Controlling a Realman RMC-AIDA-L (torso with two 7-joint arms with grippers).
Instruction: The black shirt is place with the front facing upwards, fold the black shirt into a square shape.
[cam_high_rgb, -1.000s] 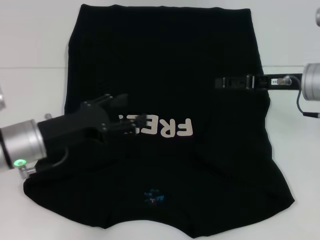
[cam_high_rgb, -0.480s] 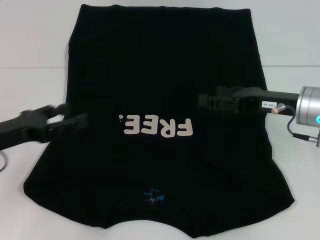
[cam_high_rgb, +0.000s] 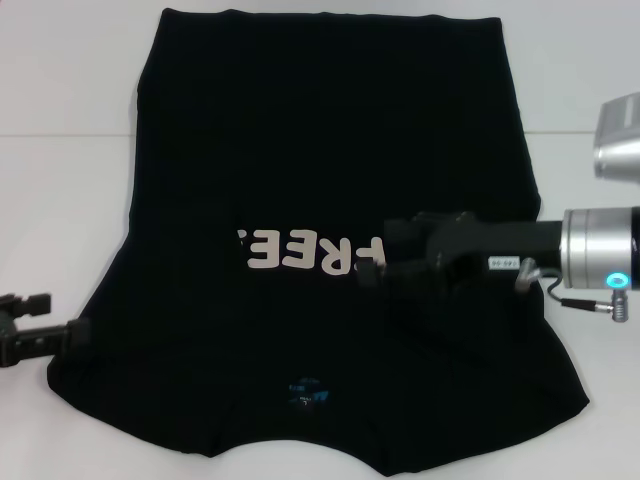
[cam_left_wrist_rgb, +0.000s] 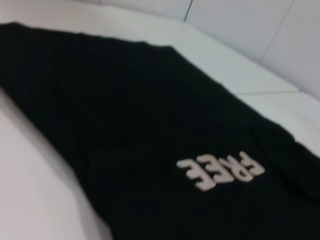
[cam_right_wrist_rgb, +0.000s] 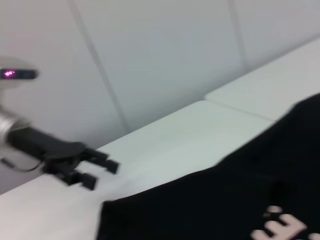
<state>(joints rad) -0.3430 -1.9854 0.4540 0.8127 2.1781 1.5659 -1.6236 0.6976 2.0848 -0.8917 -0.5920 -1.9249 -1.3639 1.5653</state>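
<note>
The black shirt (cam_high_rgb: 330, 150) reads "FREE" (cam_left_wrist_rgb: 220, 171).

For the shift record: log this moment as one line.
black shirt: flat, front up, unfolded | left gripper: open, at shirt's left edge | right gripper: over the lettering, holding nothing seen

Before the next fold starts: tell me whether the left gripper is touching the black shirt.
Apart. The right wrist view shows the left gripper open, with bare white table between its fingers and the black shirt. In the head view one fingertip sits over the shirt's edge.
</note>
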